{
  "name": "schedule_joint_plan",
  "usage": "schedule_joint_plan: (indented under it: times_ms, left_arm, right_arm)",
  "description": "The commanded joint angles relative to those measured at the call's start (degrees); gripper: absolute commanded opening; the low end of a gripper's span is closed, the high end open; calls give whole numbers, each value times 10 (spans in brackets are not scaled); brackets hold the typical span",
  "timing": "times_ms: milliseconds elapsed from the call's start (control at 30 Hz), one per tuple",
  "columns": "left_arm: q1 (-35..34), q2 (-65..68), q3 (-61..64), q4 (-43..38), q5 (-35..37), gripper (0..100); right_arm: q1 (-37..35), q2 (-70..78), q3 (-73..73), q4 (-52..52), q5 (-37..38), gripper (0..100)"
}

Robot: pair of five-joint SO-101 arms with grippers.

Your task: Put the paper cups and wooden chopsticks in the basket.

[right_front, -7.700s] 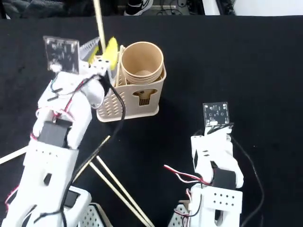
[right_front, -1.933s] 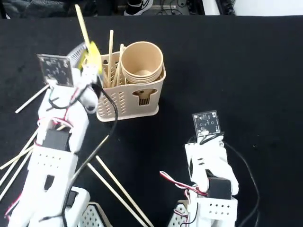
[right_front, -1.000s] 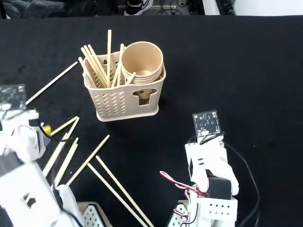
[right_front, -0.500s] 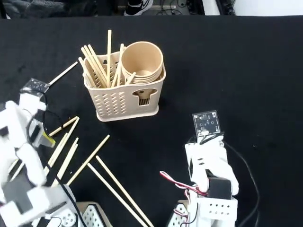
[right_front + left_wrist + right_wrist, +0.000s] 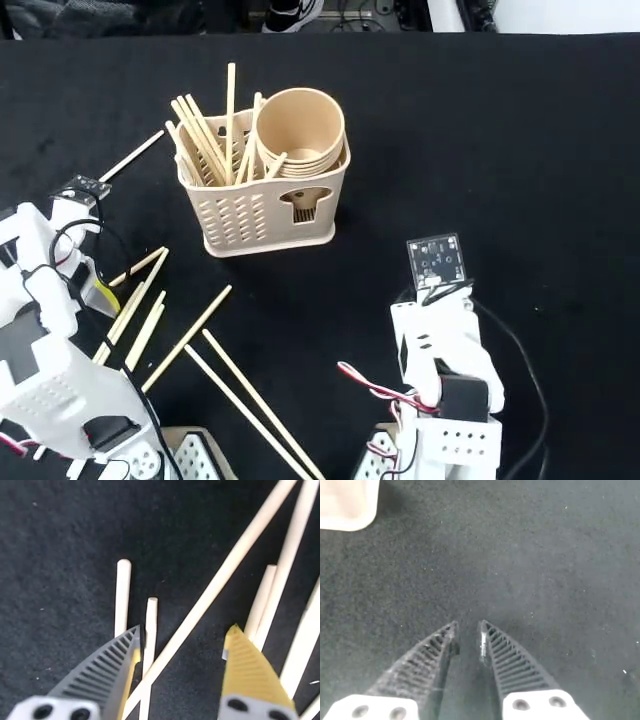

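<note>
The black cloth tabletop (image 5: 520, 130) runs to its far edge just behind the basket (image 5: 265, 215), and a wide stretch of cloth lies between the basket and the right arm. The basket is cream plastic with rows of little slots and one handle hole, and it stands upright. Inside it on one side is one stack of round tan paper cups (image 5: 300, 125); I cannot count the cups. Beside them in the basket leans a bunch of thin wooden chopsticks (image 5: 200, 140), too crowded to count. I count about nine loose chopsticks (image 5: 188, 335) lying flat on the cloth near the left arm: one apart by the left edge, about six close together, and two long ones side by side near the front edge. The left tool (image 5: 185, 630) is open wide, low over these round, pale sticks, with two crossed sticks running between its grey ribbed finger and its yellow finger. The right tool (image 5: 468, 625) points down at plain cloth, its two ribbed fingers a narrow gap apart, holding nothing.
</note>
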Motion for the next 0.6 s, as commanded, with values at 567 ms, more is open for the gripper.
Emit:
schedule_joint_plan:
  times_ms: [567]
  left_arm:
    - [27, -8, 7, 0, -4, 28]
  right_arm:
    - [-9, -44, -7, -11, 6, 81]
